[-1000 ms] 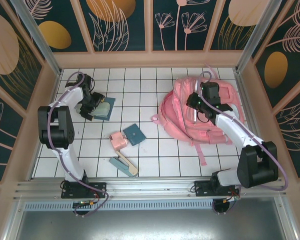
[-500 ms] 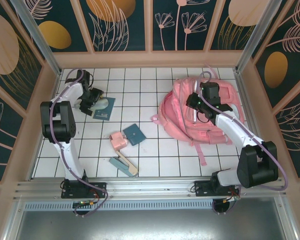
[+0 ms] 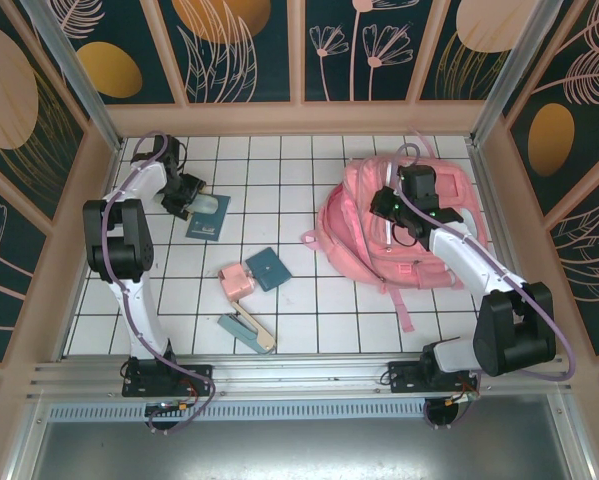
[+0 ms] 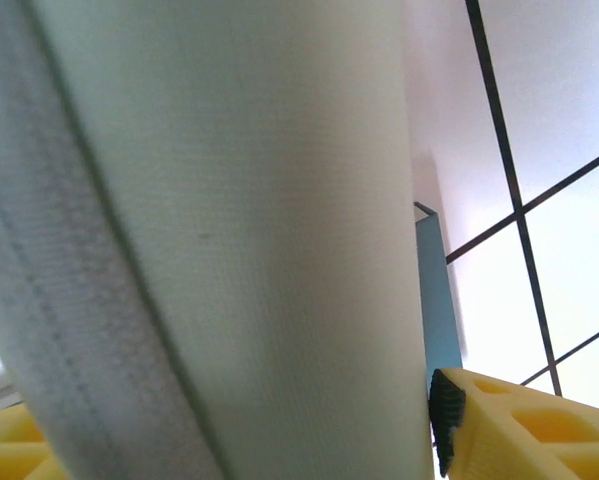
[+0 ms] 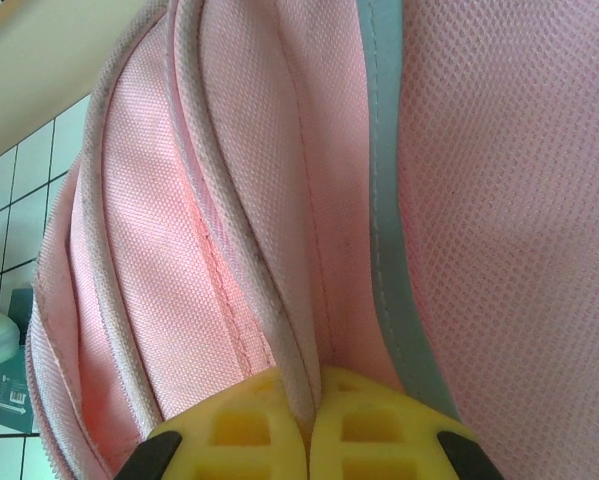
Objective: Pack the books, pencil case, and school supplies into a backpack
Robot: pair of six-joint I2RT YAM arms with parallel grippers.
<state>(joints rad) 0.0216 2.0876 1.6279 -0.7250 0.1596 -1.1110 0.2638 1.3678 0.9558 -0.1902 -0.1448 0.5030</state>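
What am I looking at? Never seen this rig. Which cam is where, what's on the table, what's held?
Two robot arms are bolted at the near table edge, the left arm and the right arm. Each ends in a two-finger gripper. The wide picture comes from a fixed camera above and behind them. The two close-ups come from cameras on the wrists, looking along the yellow fingers.

On the tiled table lie a pink backpack, a mint case on a navy book, a pink piece, a teal square and a stapler-like tool.

The right gripper is shut on a fold of the backpack. The left gripper straddles the case; I cannot tell whether it grips yet.
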